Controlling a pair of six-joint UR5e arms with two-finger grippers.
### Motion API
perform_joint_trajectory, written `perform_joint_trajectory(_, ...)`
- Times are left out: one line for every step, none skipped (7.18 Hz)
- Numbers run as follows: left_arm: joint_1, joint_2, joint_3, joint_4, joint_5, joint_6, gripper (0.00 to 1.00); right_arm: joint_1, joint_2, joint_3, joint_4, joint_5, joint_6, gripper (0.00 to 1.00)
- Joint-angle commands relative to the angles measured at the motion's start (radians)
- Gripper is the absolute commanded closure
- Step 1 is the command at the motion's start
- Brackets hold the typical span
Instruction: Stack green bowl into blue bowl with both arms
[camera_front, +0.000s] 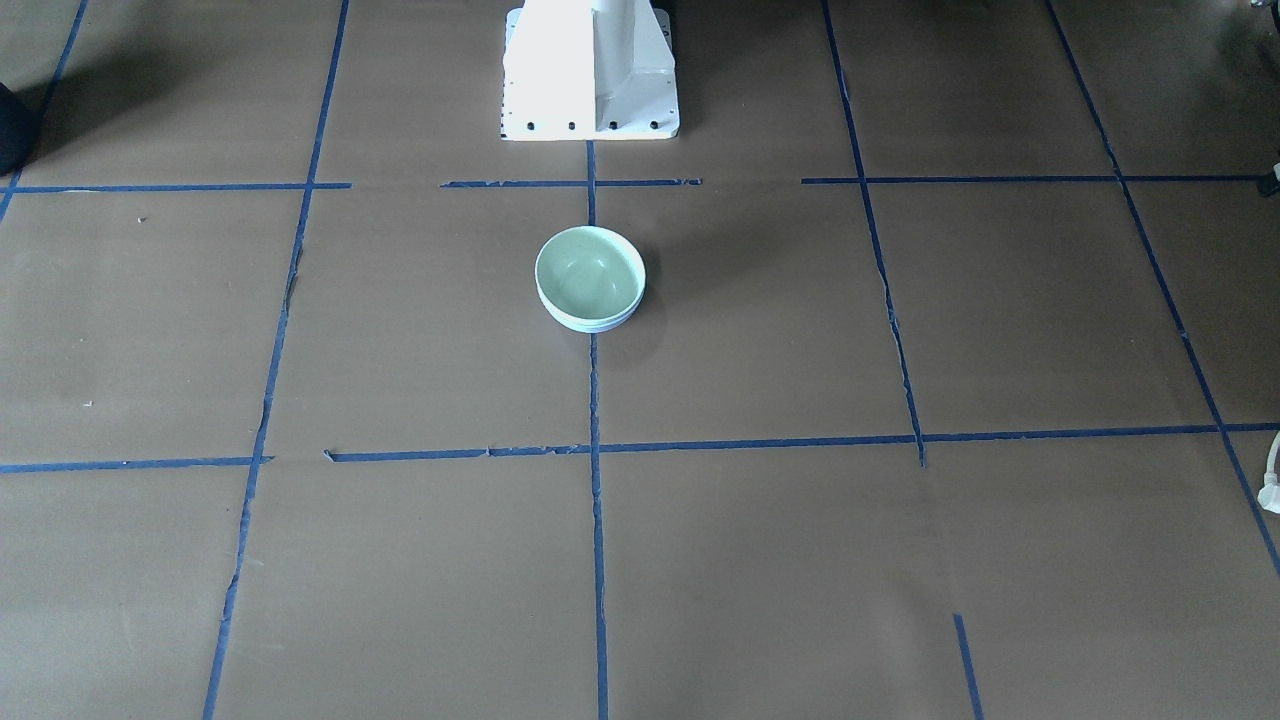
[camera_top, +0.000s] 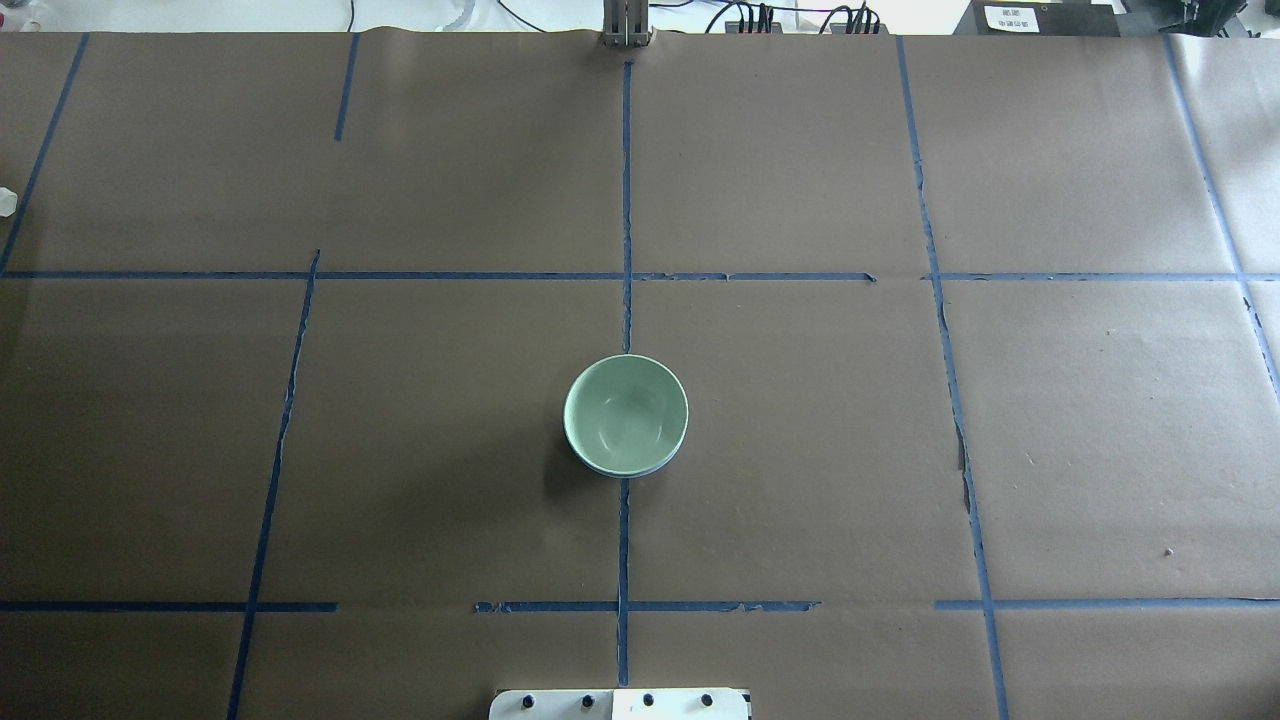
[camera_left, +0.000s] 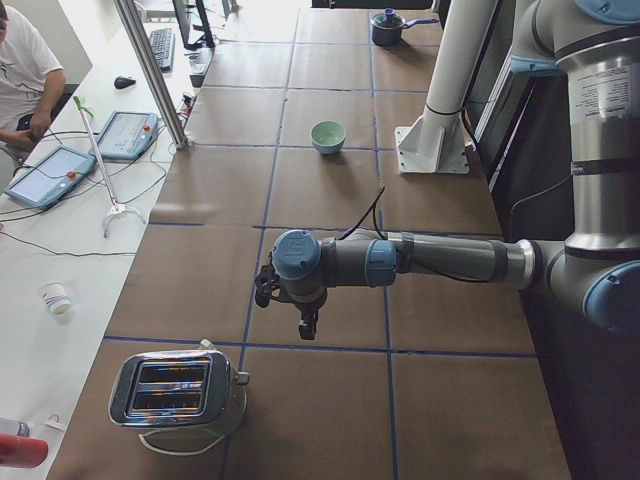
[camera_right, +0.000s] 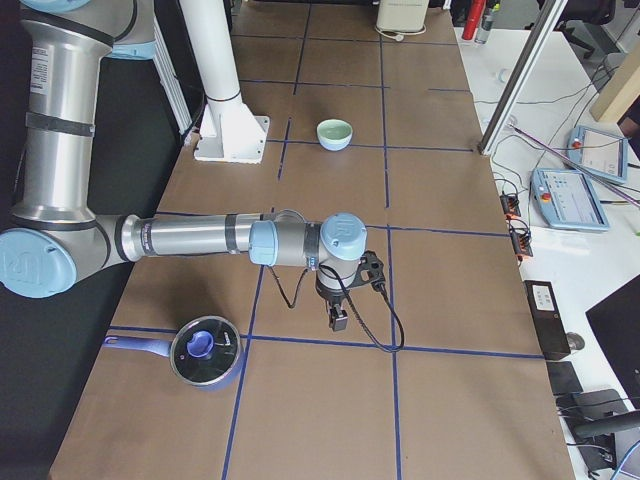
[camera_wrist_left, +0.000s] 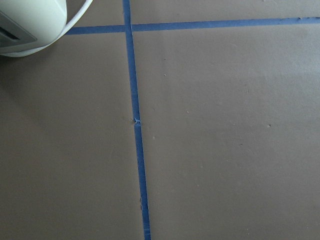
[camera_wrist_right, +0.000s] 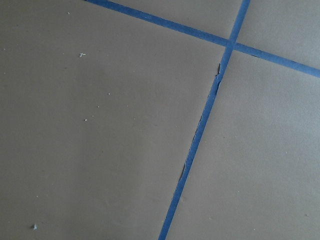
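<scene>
The green bowl (camera_front: 590, 272) sits nested inside the blue bowl (camera_front: 597, 326), of which only a thin pale rim shows beneath it. The stack stands on the table's centre line in front of the pedestal. It shows the same way in the overhead view: the green bowl (camera_top: 626, 412) with the blue bowl's rim (camera_top: 622, 473) under it. My left gripper (camera_left: 308, 328) hangs over the table far from the bowls, near a toaster. My right gripper (camera_right: 339, 322) hangs over the opposite end. Both show only in the side views, so I cannot tell whether they are open or shut.
A chrome toaster (camera_left: 180, 392) stands by the left gripper; its white corner (camera_wrist_left: 25, 20) shows in the left wrist view. A pot with a blue-knobbed lid (camera_right: 205, 350) sits near the right gripper. The white pedestal (camera_front: 590, 70) stands behind the bowls. An operator (camera_left: 20, 70) sits beside the table.
</scene>
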Motion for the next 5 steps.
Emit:
perform_joint_trajectory(-0.003, -0.004, 0.008, -0.001, 0.001, -0.002, 0.00, 0.000, -0.001, -0.004, 0.002, 0.000, -0.002, 0.00)
perform_joint_trajectory(-0.003, -0.009, 0.011, 0.001, 0.001, -0.004, 0.00, 0.000, -0.001, -0.002, 0.002, 0.001, -0.001, 0.00)
perform_joint_trajectory(-0.003, -0.015, 0.004, 0.001, 0.001, -0.001, 0.00, 0.000, -0.001, 0.004, 0.002, 0.001, 0.001, 0.00)
perform_joint_trajectory(-0.001, -0.021, 0.000, 0.001, 0.003, 0.001, 0.00, 0.000, -0.001, 0.007, 0.002, 0.006, 0.001, 0.00)
perform_joint_trajectory(-0.001, -0.033, -0.003, 0.001, 0.003, 0.003, 0.00, 0.003, -0.001, 0.011, 0.002, 0.006, 0.001, 0.00)
